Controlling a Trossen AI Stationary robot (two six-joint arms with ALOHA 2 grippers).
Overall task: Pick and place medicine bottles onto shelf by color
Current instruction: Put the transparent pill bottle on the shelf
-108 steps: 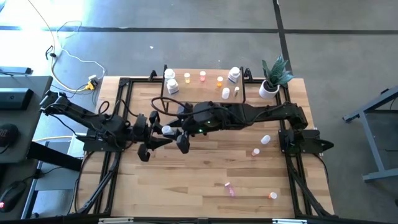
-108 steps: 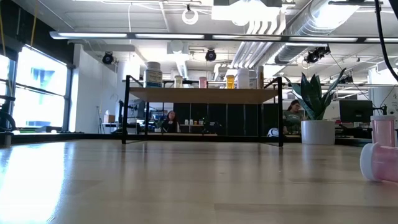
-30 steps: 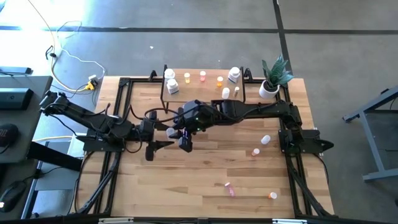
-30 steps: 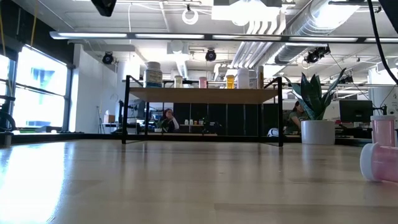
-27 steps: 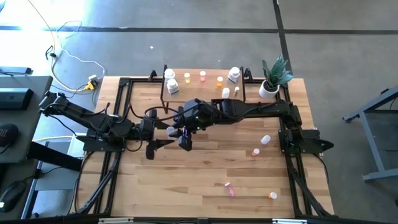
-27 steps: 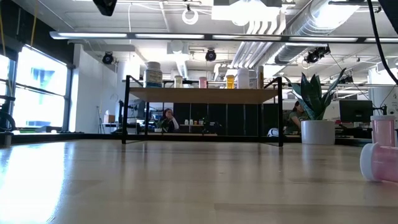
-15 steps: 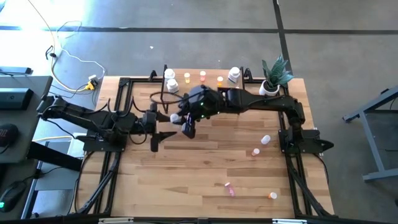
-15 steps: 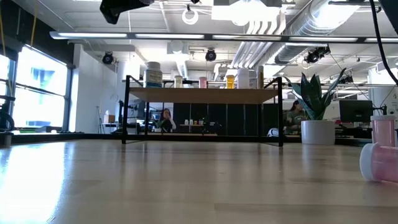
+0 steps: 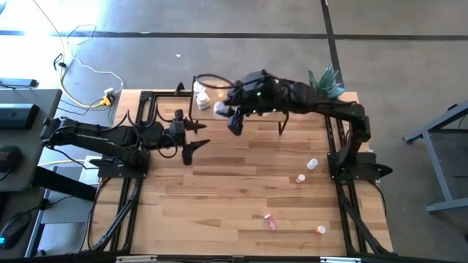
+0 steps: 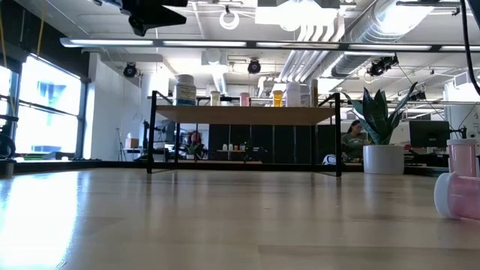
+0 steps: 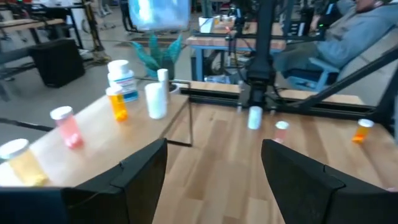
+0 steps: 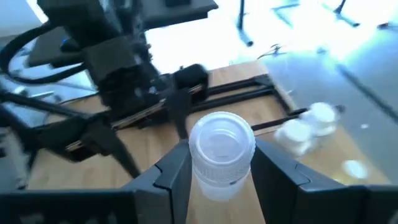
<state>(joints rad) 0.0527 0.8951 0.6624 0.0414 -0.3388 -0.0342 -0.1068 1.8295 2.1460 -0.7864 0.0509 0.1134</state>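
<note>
A white bottle (image 12: 221,154) is clamped between the fingers of the right pincer (image 9: 226,112), which has been carried from mid-tabletop, where it hung a second ago, to above the left part of the shelf (image 9: 281,117) at the far edge of the tabletop (image 9: 241,197). From this it is judged that the carry is still under way and the lowering and release are yet to come. The left pincer (image 9: 191,136) has also been moved toward the far side and hangs left of the shelf with its fingers spread wide and nothing between them. In the right wrist view the grip is shown plainly, the cap facing the camera, which cannot be made out from above. In the left wrist view the shelf's row is laid out: an orange bottle (image 11: 116,103), a pink bottle (image 11: 65,126) and white ones, with stray bottles on the tabletop beyond (image 11: 255,117). In the low view a pink bottle (image 10: 459,189) is seen at the near right, and only part of an arm at the top.
</note>
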